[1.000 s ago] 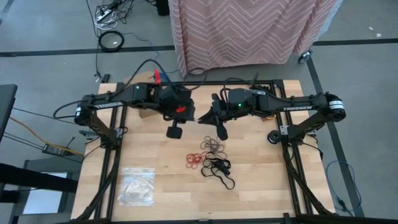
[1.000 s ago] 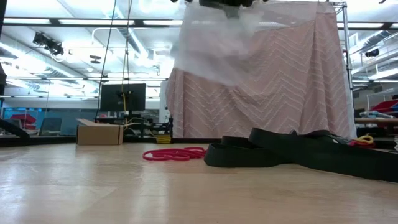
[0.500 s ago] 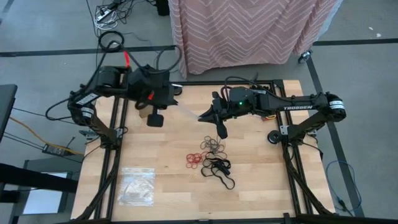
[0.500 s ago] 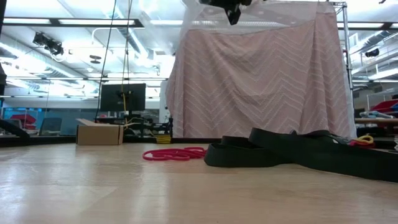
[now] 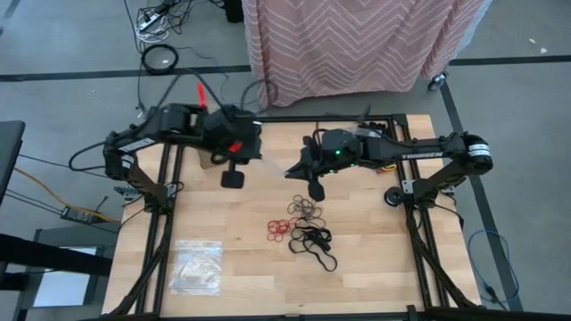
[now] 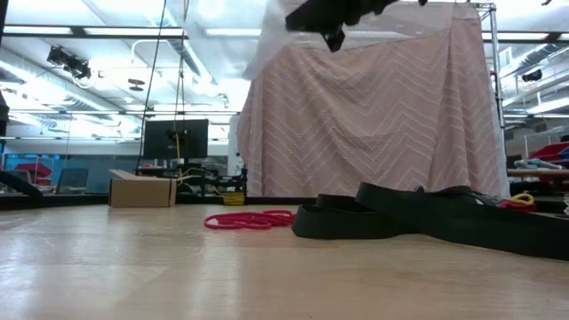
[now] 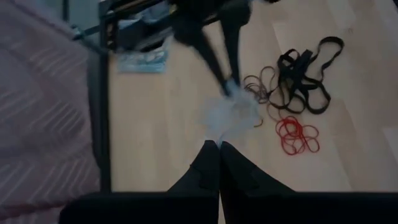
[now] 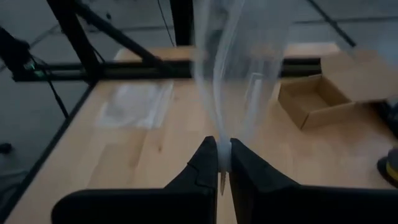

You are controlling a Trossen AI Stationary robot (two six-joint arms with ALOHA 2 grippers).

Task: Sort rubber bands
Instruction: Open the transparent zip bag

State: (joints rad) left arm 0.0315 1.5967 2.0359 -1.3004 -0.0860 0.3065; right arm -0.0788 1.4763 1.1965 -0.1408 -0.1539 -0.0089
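Note:
A clear plastic bag (image 5: 272,164) hangs in the air between my two grippers over the far middle of the table. My left gripper (image 5: 256,159) is shut on one end and my right gripper (image 5: 289,169) on the other. The rubber bands lie on the wood nearer the front edge. They form a tan group (image 5: 306,209), a red group (image 5: 279,228) and a tangle of larger black ones (image 5: 314,242). The left wrist view shows them too, black (image 7: 305,74) and red (image 7: 298,134). My left gripper pinches one end of the clear bag (image 7: 219,135) between its two shut fingers, coming from the table's left and slanting down. The bag is lifted clear of the table and reaches across to the other gripper. My right gripper pinches the bag's other end (image 8: 222,149) between its two shut fingers, coming from the table's right and only slightly tipped down. From the fingers the film (image 8: 242,62) fans out toward the left arm, clear of the wood.
A second clear bag (image 5: 196,266) lies flat near the front left corner. An open cardboard box (image 8: 323,93) stands at the far left, partly under the left arm. The black frame rails (image 5: 165,232) run along both sides of the table.
My left gripper, close beside the right one a second ago, has pulled away toward the table's far left edge, then come a little way back. The bag, which hung broad and loose, is now drawn out between the two grippers. Both grippers have stayed shut.

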